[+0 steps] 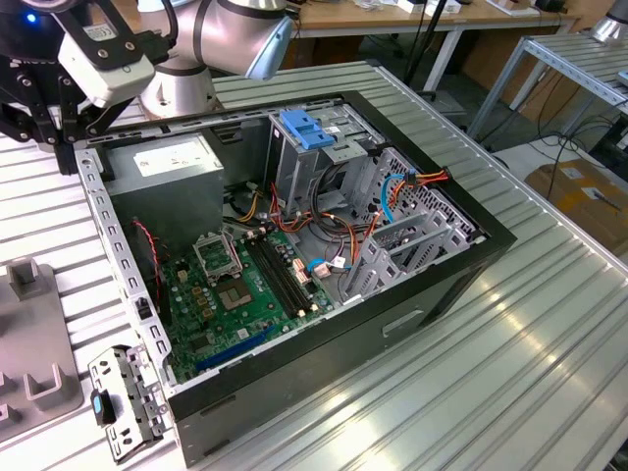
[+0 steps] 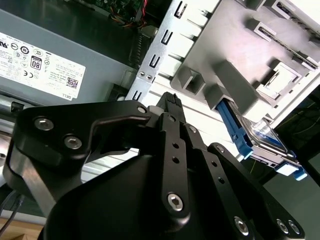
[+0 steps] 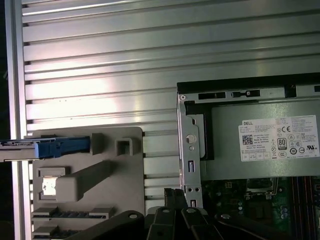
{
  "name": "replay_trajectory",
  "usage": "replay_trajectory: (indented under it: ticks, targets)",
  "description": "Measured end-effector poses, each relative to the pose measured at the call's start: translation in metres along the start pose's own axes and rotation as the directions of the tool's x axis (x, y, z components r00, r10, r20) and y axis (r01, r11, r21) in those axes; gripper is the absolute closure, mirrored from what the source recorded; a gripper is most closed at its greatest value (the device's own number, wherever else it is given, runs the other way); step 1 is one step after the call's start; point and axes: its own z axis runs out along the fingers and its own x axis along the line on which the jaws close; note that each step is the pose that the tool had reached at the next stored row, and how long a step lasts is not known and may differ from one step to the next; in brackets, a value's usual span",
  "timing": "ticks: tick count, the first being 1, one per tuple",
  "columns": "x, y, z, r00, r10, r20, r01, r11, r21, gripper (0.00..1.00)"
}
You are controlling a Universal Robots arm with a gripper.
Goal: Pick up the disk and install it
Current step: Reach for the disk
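At the exterior view's upper left, the gripper (image 2: pixel 170 100), closed and empty, is hovering beside the computer case (image 1: pixel 491 245); the disk (image 2: pixel 261 136) is standing in the grey holder (image 2: pixel 240 55).

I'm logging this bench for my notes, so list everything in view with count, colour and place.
table: one, ribbed silver, under everything.
case: one, black, open, mid-table.
fixture: one, grey, on the table beside the case.
disk: one, dark with blue rails, in the fixture.
power supply: one, grey, in a case corner.
motherboard: one, green, on the case floor.
drive cage: one, grey with blue handle, inside the case.
perforated bracket: one, metal with blue clip, on the table at the exterior view's left.
cardboard box: one, brown, at the exterior view's right.
arm: one, silver-grey, beyond the case.
gripper: one, black, shut and empty, near the power supply.
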Motion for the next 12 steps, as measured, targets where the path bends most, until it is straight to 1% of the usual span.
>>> replay_trajectory:
  ticks: [7, 12]
  targets:
    - [0.0028, -0.0003, 0.0003, 1.0, 0.0, -0.0026, 0.0, 1.0, 0.0003, 0.89]
    - [0.0111, -0.0009, 0.0016, 1.0, 0.0, -0.0026, 0.0, 1.0, 0.0002, 0.89]
